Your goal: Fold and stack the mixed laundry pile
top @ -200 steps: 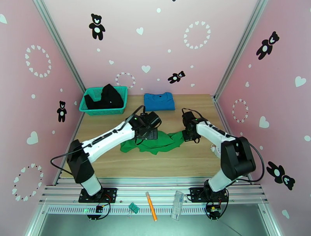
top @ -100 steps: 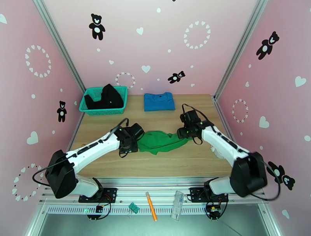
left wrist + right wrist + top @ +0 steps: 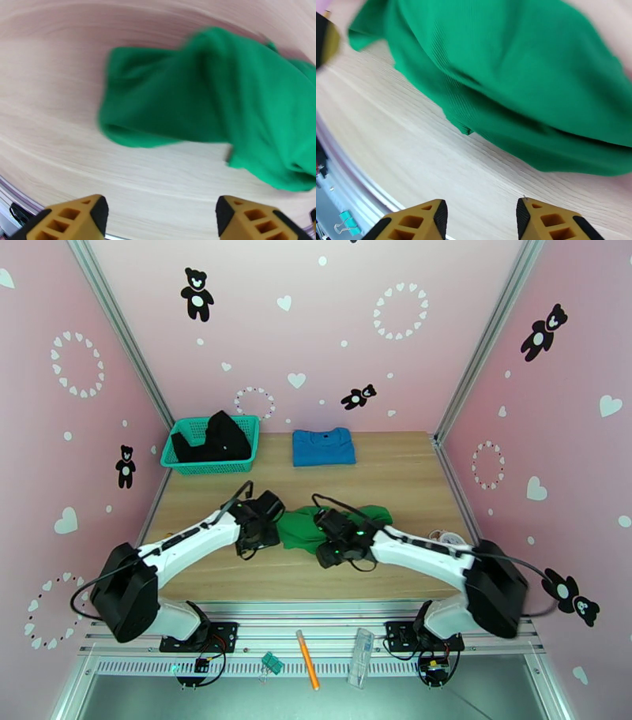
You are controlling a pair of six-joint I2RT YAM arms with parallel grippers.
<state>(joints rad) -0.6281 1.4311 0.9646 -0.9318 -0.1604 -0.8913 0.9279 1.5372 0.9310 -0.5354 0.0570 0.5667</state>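
Note:
The bright green garment [image 3: 302, 526] lies bunched on the wooden table [image 3: 395, 477] between my two grippers. My left gripper [image 3: 268, 530] sits at its left end, open and holding nothing. In the left wrist view the green garment [image 3: 205, 98] lies ahead of the left gripper [image 3: 162, 221], untouched. My right gripper [image 3: 325, 545] hovers over the cloth's near middle, open and holding nothing. In the right wrist view the green garment [image 3: 521, 79] lies just beyond the right gripper [image 3: 482, 221]. The blue shirt [image 3: 322, 446] rests folded at the back. The black garment [image 3: 217, 437] fills the basket.
The teal mesh basket [image 3: 178, 463] stands at the back left corner. A small white object [image 3: 449, 538] lies at the table's right edge. An orange pen [image 3: 307, 670], a clear plastic piece [image 3: 362, 657] and a teal clip [image 3: 272, 663] lie on the metal rail in front.
My right arm has swung from the green garment's right end to its near middle. My left gripper has pulled back off the cloth to its left end. The garment is now more bunched.

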